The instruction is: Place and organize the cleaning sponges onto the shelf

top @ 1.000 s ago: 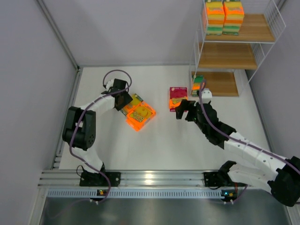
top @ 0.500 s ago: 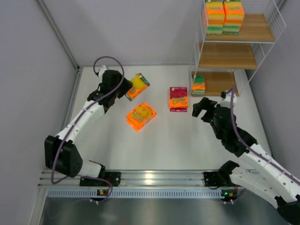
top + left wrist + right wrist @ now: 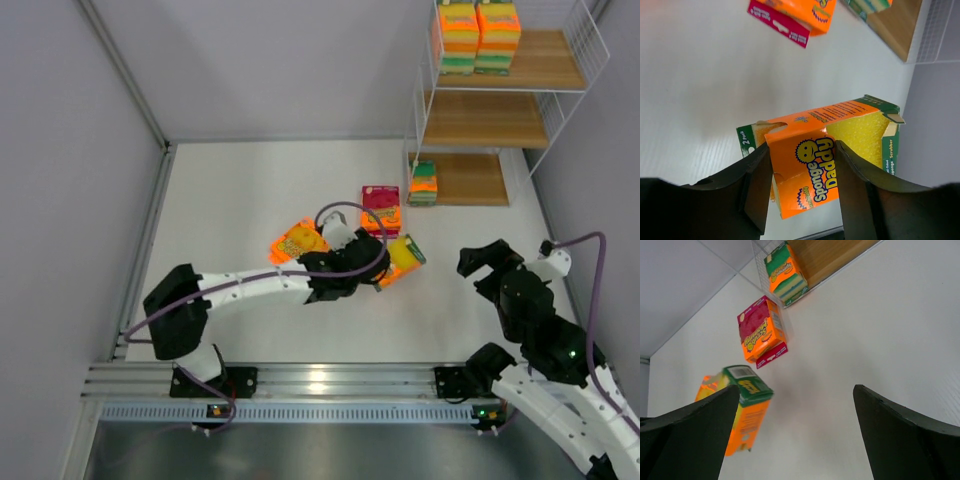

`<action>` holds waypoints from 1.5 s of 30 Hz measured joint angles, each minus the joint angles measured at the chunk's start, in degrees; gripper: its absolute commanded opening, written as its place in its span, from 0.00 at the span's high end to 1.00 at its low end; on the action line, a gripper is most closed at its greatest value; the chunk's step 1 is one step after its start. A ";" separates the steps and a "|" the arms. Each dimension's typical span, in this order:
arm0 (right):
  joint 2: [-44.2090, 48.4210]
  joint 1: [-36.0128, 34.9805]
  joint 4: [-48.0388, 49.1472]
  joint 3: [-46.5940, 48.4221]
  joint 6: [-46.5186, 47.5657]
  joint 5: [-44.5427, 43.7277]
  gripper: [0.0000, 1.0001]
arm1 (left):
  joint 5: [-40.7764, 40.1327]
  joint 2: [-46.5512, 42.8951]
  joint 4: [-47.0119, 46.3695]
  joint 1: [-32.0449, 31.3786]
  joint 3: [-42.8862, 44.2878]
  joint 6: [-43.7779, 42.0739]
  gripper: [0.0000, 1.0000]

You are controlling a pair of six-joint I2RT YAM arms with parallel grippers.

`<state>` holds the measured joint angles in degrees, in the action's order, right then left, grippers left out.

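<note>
White bench point(image 3: 250, 200) is spreading below; left fingers point(image 3: 757, 190) are pinching a green-edged sponge pack point(image 3: 810, 165) by its loose card sleeve, well short of the shelf point(image 3: 485, 120), so it may be sliding out. Right fingers point(image 3: 685, 435) are gaping wide, empty.

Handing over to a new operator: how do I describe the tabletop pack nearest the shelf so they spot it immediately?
Start at the shelf at the table's far right. Just left of its bottom board, on the white table, lies one sponge pack flat. It alone has a magenta-red end; the pack on the board beside it is green-edged.
</note>
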<state>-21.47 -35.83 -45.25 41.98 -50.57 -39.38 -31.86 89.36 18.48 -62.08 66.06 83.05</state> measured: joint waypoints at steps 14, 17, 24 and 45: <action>4.72 0.02 -8.85 -0.33 -4.13 -1.79 0.01 | 2.78 26.53 -3.50 -7.28 16.70 -1.95 0.41; 7.58 0.02 -9.57 -0.57 -5.07 -2.40 0.01 | 3.98 26.95 -3.87 -7.28 17.27 -3.93 0.18; 5.44 0.02 -9.99 -1.79 -5.29 -2.54 0.01 | 9.14 25.79 -5.46 -5.22 18.38 -12.00 0.02; -38.82 -0.02 -4.94 3.43 -29.22 11.26 0.01 | 20.70 -19.78 -6.82 25.53 -10.21 -43.19 0.02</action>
<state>-60.29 -35.86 -50.19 45.41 -79.79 -28.12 -11.16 69.58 11.66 -36.56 55.86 39.86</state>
